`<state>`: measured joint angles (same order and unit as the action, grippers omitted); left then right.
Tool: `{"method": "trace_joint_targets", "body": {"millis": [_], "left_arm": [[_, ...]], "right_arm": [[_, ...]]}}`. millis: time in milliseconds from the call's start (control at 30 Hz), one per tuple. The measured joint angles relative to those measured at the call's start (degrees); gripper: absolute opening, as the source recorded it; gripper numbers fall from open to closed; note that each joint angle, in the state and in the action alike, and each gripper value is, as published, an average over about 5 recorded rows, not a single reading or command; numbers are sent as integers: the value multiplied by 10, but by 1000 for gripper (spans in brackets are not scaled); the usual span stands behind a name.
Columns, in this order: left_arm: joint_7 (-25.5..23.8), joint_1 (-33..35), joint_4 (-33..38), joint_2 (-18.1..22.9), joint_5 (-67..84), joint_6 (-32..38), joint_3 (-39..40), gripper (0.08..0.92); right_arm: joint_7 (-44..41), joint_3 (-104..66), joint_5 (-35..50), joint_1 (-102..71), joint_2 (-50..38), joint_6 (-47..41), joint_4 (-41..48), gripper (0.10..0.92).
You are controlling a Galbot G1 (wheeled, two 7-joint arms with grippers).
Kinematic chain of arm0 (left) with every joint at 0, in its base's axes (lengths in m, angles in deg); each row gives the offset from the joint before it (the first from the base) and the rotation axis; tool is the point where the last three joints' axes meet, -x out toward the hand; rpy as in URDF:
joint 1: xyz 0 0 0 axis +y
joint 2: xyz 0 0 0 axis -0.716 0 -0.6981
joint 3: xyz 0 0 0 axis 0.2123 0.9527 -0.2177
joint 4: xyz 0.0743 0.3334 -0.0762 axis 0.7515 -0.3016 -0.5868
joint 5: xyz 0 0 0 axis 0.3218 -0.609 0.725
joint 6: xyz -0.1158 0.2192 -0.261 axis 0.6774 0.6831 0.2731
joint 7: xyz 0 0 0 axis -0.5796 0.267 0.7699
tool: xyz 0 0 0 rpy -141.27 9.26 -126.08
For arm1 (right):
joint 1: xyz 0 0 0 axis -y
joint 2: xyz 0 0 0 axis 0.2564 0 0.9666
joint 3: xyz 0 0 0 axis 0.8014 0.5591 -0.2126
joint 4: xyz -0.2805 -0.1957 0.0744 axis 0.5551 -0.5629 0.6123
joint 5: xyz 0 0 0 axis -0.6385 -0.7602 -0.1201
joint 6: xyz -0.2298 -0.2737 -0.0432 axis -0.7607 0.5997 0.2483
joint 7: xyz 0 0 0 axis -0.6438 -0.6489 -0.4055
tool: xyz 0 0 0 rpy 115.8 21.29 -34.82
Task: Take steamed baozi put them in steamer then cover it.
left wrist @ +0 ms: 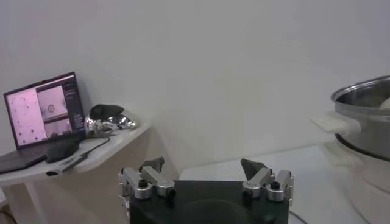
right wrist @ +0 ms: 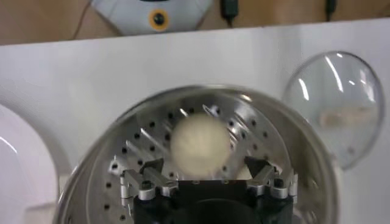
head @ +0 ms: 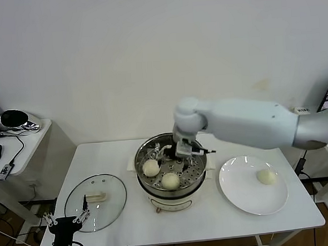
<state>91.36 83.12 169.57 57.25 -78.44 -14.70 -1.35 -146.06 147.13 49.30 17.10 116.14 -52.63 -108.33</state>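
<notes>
The steamer (head: 147, 185) stands mid-table on its cream base, and two steamed baozi (head: 150, 168) (head: 170, 180) rest on its perforated tray. My right gripper (head: 182, 153) hovers over the back of the pot. In the right wrist view it (right wrist: 203, 166) is open, with a blurred baozi (right wrist: 200, 143) on the tray between its spread fingers (right wrist: 152, 169), untouched. Another baozi (head: 266, 176) lies on the white plate (head: 241, 193). The cover (head: 95, 201) lies flat on the table at the left. My left gripper (head: 67, 220) (left wrist: 204, 165) waits open by the front left table edge, holding nothing.
A side table (head: 26, 143) at the far left carries a laptop (left wrist: 42, 112), cables and a dark shiny object (head: 14, 119). The steamer's rim and side handle (left wrist: 365, 122) show at the edge of the left wrist view. A wall stands behind the table.
</notes>
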Motion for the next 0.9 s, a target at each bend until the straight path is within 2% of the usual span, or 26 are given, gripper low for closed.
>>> {"method": "trace_joint_targets", "body": {"millis": [467,667,900], "left_arm": [[-1,-9,-9,-15,-2,0,14,823],[-2,-13,-13,-17,-7,0,22,823],[-2,-9,-16,-17,-9,0,23,823]], "right_arm": [[-12,-63,30,-23,-227,-225,-35,823],[-14,-142,5,-118,-302,-265,-20,823],[-14,-264,-39,-262,-334,-276,28,823]]}}
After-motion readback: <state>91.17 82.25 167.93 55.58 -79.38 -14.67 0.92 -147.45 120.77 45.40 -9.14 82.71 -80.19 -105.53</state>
